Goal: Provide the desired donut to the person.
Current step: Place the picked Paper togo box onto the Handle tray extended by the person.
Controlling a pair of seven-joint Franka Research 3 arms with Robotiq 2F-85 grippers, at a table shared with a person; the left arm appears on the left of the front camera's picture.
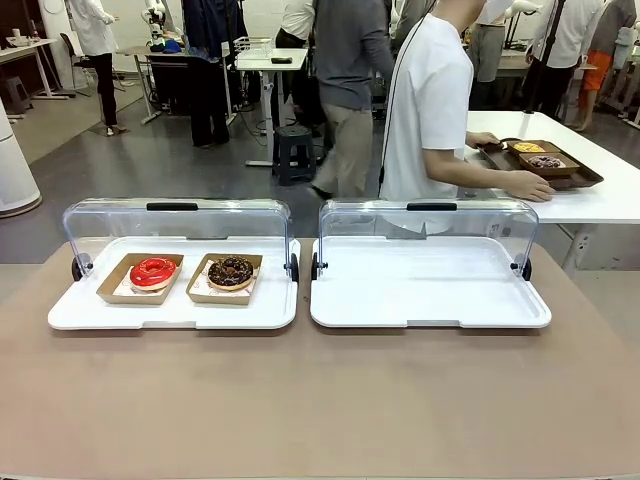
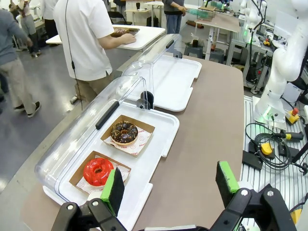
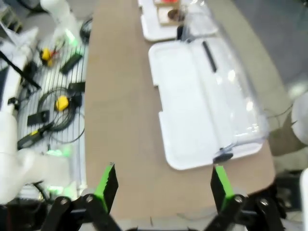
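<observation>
From my left gripper [image 2: 168,185], fingers spread wide and holding nothing, I see the red donut [image 2: 97,171] just ahead beside the left pad and the chocolate donut [image 2: 124,133] farther ahead, both in paper boats with the tray [image 2: 166,126] lid up, I'd guess for reaching. My right gripper [image 3: 165,184] hangs equally spread and bare above the worktop [image 3: 115,120], while the person [image 1: 432,100] is turned away, so I can't tell which donut is wanted.

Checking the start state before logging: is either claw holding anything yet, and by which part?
Nothing is held. The left claw and the right claw both stand open and empty above the table; the red donut and chocolate donut lie untouched in their tray.
</observation>
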